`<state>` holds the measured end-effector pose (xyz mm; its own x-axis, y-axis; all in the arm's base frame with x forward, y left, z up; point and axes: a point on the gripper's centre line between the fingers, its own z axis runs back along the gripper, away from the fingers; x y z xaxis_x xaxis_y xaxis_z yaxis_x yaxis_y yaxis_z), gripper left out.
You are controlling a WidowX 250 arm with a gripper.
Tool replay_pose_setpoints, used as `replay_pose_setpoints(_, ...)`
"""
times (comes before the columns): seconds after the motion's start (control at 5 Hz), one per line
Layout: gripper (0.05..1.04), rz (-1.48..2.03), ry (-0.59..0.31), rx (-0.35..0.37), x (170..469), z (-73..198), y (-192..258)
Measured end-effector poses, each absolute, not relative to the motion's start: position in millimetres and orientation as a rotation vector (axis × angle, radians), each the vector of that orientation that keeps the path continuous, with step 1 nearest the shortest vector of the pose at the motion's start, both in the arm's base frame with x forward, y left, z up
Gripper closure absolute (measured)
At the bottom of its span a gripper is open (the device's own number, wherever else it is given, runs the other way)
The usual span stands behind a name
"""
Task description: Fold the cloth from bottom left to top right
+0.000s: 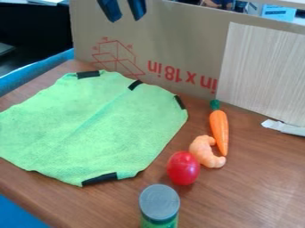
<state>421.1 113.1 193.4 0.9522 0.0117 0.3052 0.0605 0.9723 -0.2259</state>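
Indoors, brown wood-grain tabletop; cardboard sheet upright behind, pale panel against its right part. Green cloth spread on the table's left, black strips on its edges, left corner cut off by the frame. Gripper at top, fingers parted, nothing between them; upper part out of frame. Grey-lidded container cropped below. Items behind the cardboard hard to make out.

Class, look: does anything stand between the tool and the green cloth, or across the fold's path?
Nothing visible does. The open tool hangs beyond the far edge of the cloth; the carrot and red toy lie right of it, off the path.
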Motion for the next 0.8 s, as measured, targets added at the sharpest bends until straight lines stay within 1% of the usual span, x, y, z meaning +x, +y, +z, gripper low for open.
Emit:
replay_pose_setpoints(0.2,0.084,-0.021,-0.27,-0.257,422,176,113)
replay_pose_setpoints(0.4,0.083,-0.001,-0.272,-0.304,410,169,138)
replay_pose_setpoints(0.6,0.083,0.075,-0.266,-0.337,380,149,182)
replay_pose_setpoints(0.8,0.083,0.073,-0.312,-0.295,355,155,198)
